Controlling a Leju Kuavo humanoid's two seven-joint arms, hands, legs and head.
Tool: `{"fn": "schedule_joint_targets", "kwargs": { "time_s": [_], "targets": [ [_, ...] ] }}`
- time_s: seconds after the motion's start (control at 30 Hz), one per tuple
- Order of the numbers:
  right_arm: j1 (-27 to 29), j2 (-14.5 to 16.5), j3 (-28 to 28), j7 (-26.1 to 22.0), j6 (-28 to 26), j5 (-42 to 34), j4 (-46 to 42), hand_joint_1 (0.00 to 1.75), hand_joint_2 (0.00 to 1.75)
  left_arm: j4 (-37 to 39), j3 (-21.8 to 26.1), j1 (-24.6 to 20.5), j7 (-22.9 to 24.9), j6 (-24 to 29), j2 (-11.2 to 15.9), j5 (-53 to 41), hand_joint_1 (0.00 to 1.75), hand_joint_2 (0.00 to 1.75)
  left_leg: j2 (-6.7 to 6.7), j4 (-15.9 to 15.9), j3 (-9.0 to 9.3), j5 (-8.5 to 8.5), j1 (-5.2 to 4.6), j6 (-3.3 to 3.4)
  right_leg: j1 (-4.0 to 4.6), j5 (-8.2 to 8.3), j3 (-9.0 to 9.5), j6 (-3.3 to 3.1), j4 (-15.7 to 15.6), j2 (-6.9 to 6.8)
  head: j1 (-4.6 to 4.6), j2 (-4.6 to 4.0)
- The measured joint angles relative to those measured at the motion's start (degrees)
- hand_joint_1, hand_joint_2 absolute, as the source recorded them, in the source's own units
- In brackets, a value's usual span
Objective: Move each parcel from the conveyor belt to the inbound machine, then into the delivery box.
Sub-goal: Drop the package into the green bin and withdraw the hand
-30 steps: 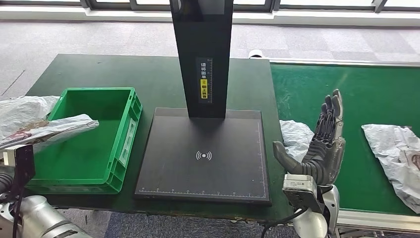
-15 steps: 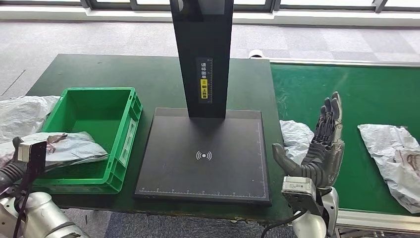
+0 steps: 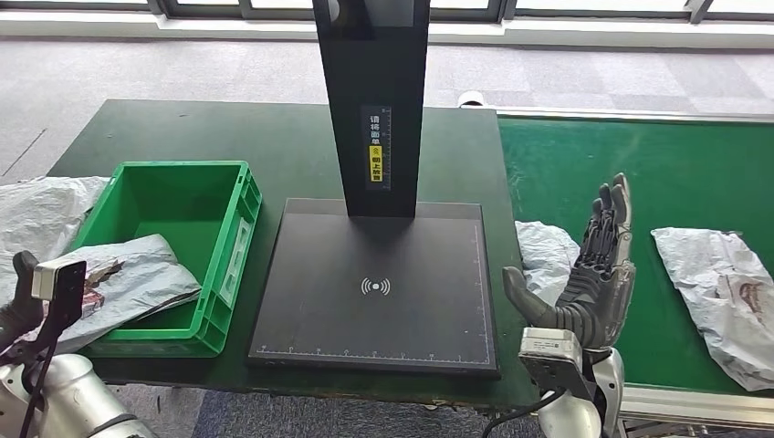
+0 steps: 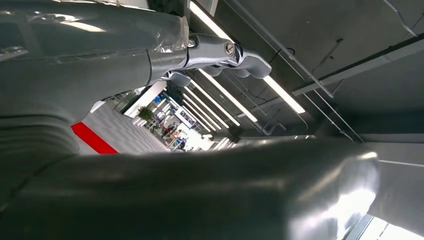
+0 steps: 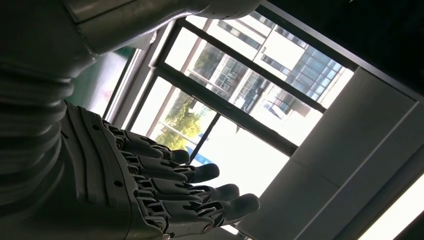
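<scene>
The grey parcel (image 3: 128, 278) has dropped from above the green delivery box (image 3: 233, 196) and now lies inside, draped over its near-left rim, so this one looks delivered. The left hand (image 3: 23, 306) has let go. The right hand (image 3: 598, 265) hangs upright, fingers (image 3: 610, 205) straight, holding nothing, beside the conveyor belt (image 3: 639, 164), where the next parcel (image 3: 721, 292) has crept closer.

The right hand (image 3: 598, 274) stands upright on its raised wrist — fingers (image 5: 170, 187) straight, thumb apart, holding nothing. The left hand (image 4: 220, 52) shows curled fingers.
</scene>
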Motion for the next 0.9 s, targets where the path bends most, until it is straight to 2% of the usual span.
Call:
{"fn": "schedule_joint_targets", "kwargs": {
  "time_s": [0.13, 0.3, 0.43, 0.6, 0.73, 0.9],
  "targets": [
    [0.0, 0.0, -0.1, 1.8, -1.3, 1.2, 0.2, 0.00, 1.75, -2.1, -2.6, 1.8, 0.0, 0.0, 0.0, 4.5, 0.00, 0.00, 0.00, 0.0, 0.00, -0.01, 0.00, 0.00, 0.00, -0.01, -0.01, 0.00, 0.0, 0.00, 0.00, 0.00],
    [-2.8, -0.7, -3.7, 15.3, -4.0, 12.7, 7.3, 0.00, 1.75, -5.1, -12.7, 7.6, 0.0, 0.0, -0.1, 16.6, 0.00, 0.00, -0.04, 0.0, -0.01, -0.01, 0.00, 0.02, -0.02, -0.01, 0.02, 0.02, 0.0, -0.06, 0.01, 0.00],
    [-5.8, -1.5, -7.9, 21.4, -4.2, 18.7, 15.2, 0.00, 1.75, -7.6, -21.5, 11.8, 0.0, -0.1, 0.6, 26.6, 0.00, 1.75, -0.11, 0.0, -0.02, 0.02, -0.03, 0.09, -0.09, 0.05, 0.04, 0.06, 0.0, -0.14, -0.01, 0.01],
    [-8.7, -2.4, -10.6, 25.3, -4.0, 21.7, 22.7, 0.00, 1.75, -10.2, -32.4, 17.5, 0.0, -2.1, 2.9, 39.7, 0.00, 1.75, -0.14, 0.0, -0.03, 0.03, -0.02, 0.10, -0.07, 0.04, 0.03, 0.06, 0.0, -0.12, 0.00, 0.01],
    [-11.4, -3.2, -12.5, 27.1, -5.0, 23.5, 29.8, 0.00, 1.75, -14.0, -40.8, 22.4, 0.0, -7.1, 5.1, 49.5, 0.00, 1.75, -0.11, 0.0, -0.05, 0.01, -0.02, 0.10, -0.08, 0.03, -0.01, 0.07, 0.0, -0.08, 0.00, 0.01],
    [-13.8, -4.3, -14.7, 31.2, -6.5, 26.1, 37.5, 0.00, 1.75, -18.6, -47.6, 26.5, 0.0, -12.8, 6.7, 54.2, 0.00, 1.75, -0.13, 0.0, -0.07, -0.01, -0.03, 0.11, -0.10, 0.02, -0.01, 0.09, 0.0, -0.11, 0.00, 0.00]
  ]
}}
